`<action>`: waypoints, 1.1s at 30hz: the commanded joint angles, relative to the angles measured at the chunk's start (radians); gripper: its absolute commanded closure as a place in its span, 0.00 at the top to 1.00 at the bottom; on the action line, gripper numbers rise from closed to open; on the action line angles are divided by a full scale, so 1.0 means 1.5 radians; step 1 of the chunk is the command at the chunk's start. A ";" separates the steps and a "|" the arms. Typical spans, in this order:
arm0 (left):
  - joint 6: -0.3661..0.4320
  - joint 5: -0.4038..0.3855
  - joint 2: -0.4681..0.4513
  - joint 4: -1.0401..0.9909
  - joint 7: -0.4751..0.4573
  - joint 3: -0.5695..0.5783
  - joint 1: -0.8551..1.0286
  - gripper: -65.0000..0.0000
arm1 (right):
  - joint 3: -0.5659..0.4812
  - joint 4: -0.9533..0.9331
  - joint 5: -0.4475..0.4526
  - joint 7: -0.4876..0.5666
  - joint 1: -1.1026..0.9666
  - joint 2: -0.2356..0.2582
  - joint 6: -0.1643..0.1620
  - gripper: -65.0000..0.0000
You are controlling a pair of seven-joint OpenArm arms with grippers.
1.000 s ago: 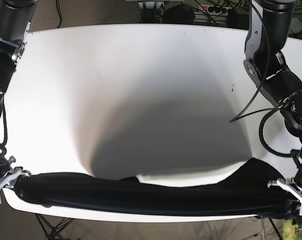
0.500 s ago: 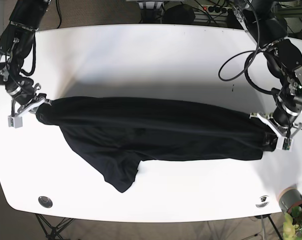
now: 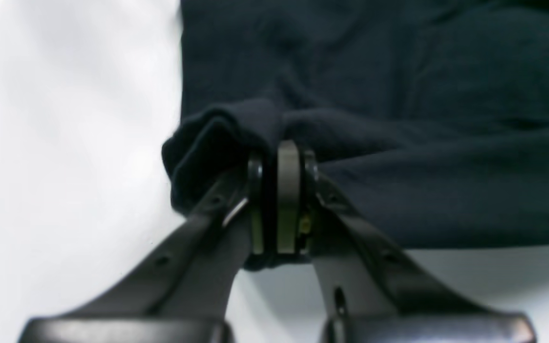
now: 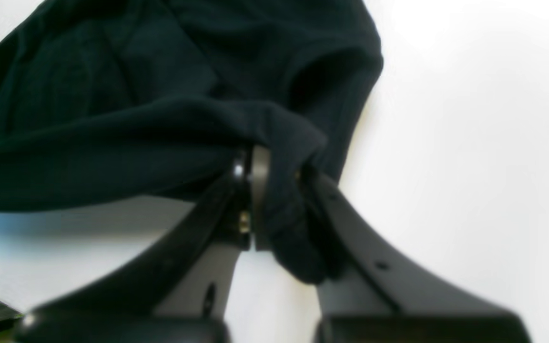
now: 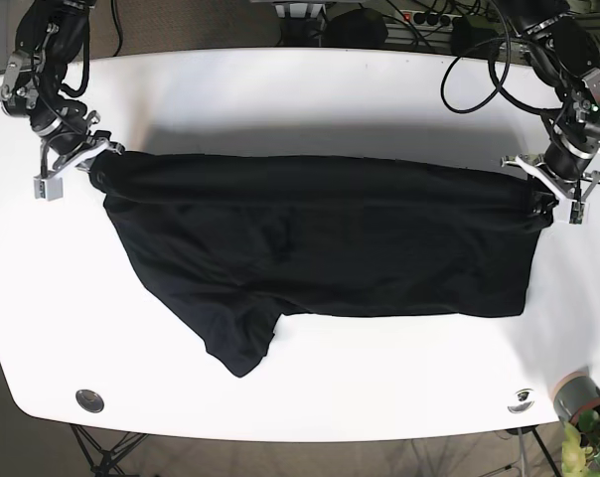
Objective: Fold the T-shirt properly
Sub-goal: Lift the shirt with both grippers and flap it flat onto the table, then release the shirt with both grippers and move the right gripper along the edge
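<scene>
The black T-shirt [image 5: 320,238] lies spread across the middle of the white table [image 5: 300,99], its far edge stretched taut between both grippers. One sleeve points toward the table's front at lower left. My left gripper [image 5: 550,194] is shut on the shirt's right corner. In the left wrist view the left gripper [image 3: 281,152] pinches a bunched fold of the T-shirt [image 3: 422,119]. My right gripper [image 5: 93,159] is shut on the left corner. The right wrist view shows the right gripper [image 4: 274,157] with the T-shirt's [image 4: 112,95] cloth pinched between its fingers.
Two round metal fittings [image 5: 88,400] [image 5: 520,400] sit near the table's front corners. A grey pot with a plant [image 5: 583,402] stands off the front right corner. Cables [image 5: 419,25] lie behind the far edge.
Both grippers have carried the shirt from the table's front edge toward the far side. The shirt has gone from a rolled strip to a wide spread sheet.
</scene>
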 commanded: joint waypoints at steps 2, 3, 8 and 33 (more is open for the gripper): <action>0.001 -0.018 -0.013 0.012 -0.022 -0.004 0.009 0.00 | 0.006 0.014 0.011 0.014 -0.014 0.004 0.004 0.03; 0.001 -0.019 -0.014 0.012 -0.022 -0.006 0.015 0.00 | 0.006 0.014 0.011 0.014 -0.020 0.004 0.007 0.03; -0.031 -0.016 -0.011 0.011 -0.022 -0.038 0.040 0.00 | 0.006 0.011 0.010 0.014 -0.050 0.004 0.057 0.03; -0.048 0.047 -0.015 0.013 0.034 -0.061 0.090 0.55 | 0.006 0.035 0.010 0.017 -0.133 -0.001 0.119 0.61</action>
